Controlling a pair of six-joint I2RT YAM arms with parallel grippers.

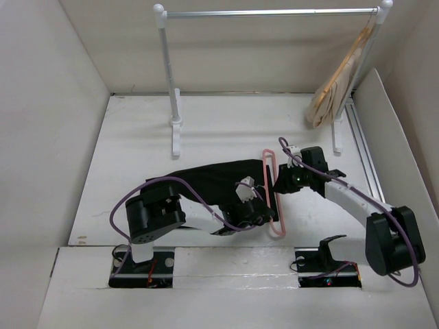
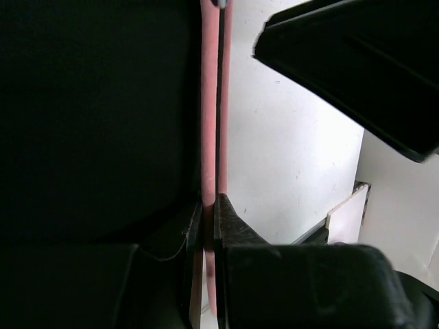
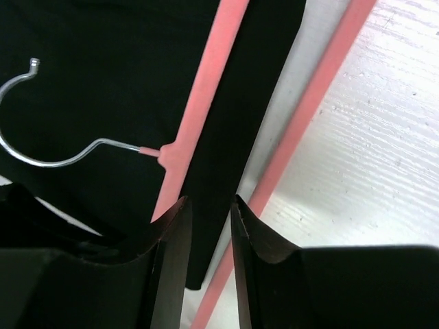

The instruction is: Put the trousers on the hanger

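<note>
The black trousers (image 1: 206, 179) lie spread flat mid-table. The pink hanger (image 1: 280, 221) lies flat at their right end. My left gripper (image 1: 264, 214) is shut on one pink bar of the hanger (image 2: 209, 103), with the trousers (image 2: 96, 103) filling the left of that view. My right gripper (image 1: 280, 184) hovers just right of the hanger's upper half. Its fingers (image 3: 209, 205) stand apart, and a narrow strip of the trousers (image 3: 254, 103) runs between the hanger's two pink bars (image 3: 199, 103) into the gap, unpinched. The metal hook (image 3: 41, 151) lies on the cloth.
A white clothes rack (image 1: 271, 12) stands at the back, with tan hangers (image 1: 336, 89) hung at its right end. A metal rail (image 1: 363, 144) runs along the right wall. White walls close in both sides.
</note>
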